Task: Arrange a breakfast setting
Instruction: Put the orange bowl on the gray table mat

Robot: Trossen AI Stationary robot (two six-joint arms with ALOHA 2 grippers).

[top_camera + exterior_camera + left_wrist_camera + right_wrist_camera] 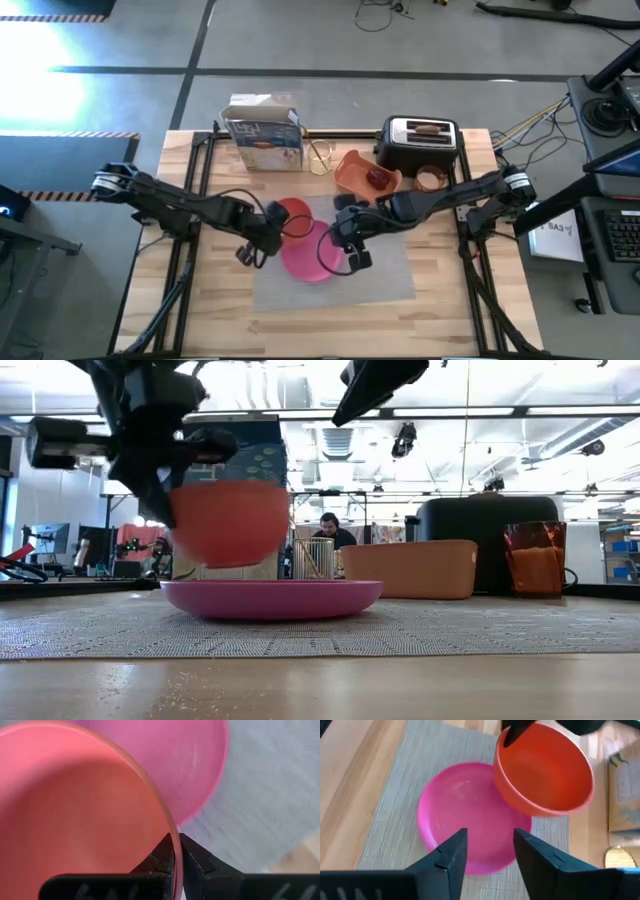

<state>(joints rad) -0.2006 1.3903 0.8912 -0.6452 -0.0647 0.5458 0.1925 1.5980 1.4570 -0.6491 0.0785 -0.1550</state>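
Observation:
The grey placemat [380, 270] lies mid-table with the round pink plate [318, 258] resting flat on it. My left gripper [266, 234] is shut on the orange bowl [293, 217], which hangs just above the plate's left part [225, 520]. My right gripper [487, 851] is open and empty above the plate's right side [350, 243]. The small orange cup [432, 178] stands beside the toaster. A brown toast slice [426, 127] sticks out of a toaster slot. A red apple [378, 178] lies in the orange tray. I cannot make out the wooden utensil. My left gripper pinches the bowl's rim [169, 820] with one finger inside the bowl and one outside. The fingers come from the table's left side, slanting down. The bowl is lifted clear of the plate [270, 598] and tilted, its opening facing up and toward the right.
The black-and-silver toaster [420, 145] and the orange tray [362, 172] stand at the far right. A carton [265, 132] and a wire holder [320, 157] stand at the far left. Bare wood lies left and right of the placemat.

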